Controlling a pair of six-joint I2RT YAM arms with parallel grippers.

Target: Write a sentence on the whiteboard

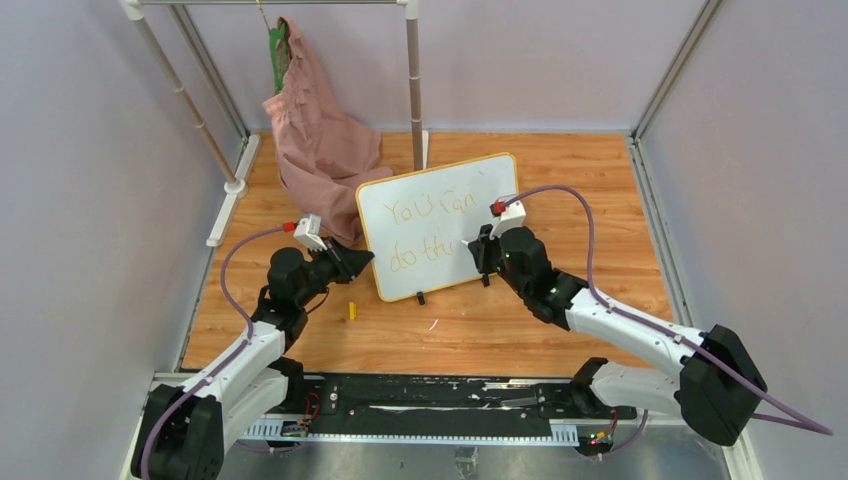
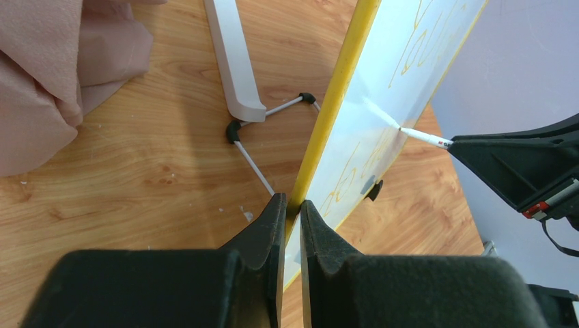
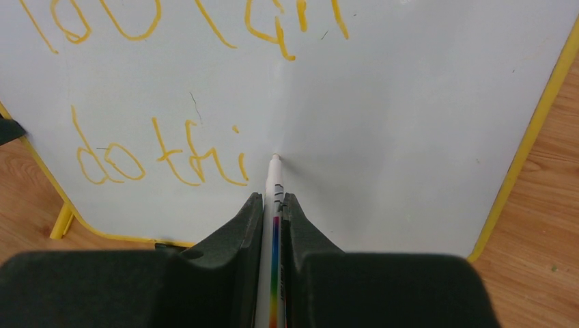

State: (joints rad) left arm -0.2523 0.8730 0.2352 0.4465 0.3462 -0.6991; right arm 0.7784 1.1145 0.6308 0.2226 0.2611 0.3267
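Note:
The whiteboard [image 1: 425,205] with its yellow frame stands tilted on the wooden floor. My left gripper [image 1: 362,262] is shut on its left frame edge [image 2: 334,102]. My right gripper [image 1: 478,250] is shut on a white marker [image 3: 273,219] with a rainbow stripe. The marker tip touches the board just right of the writing. The sentence [image 3: 164,154] in orange-yellow reads "You can" above and "do thi" below. In the left wrist view the marker [image 2: 423,137] meets the board face from the right.
A pink cloth [image 1: 315,130] hangs from a white rack [image 1: 412,70] behind the board's left. A small yellow cap [image 1: 352,310] lies on the floor in front. The board's black foot [image 1: 421,297] rests near it. Grey walls enclose the floor.

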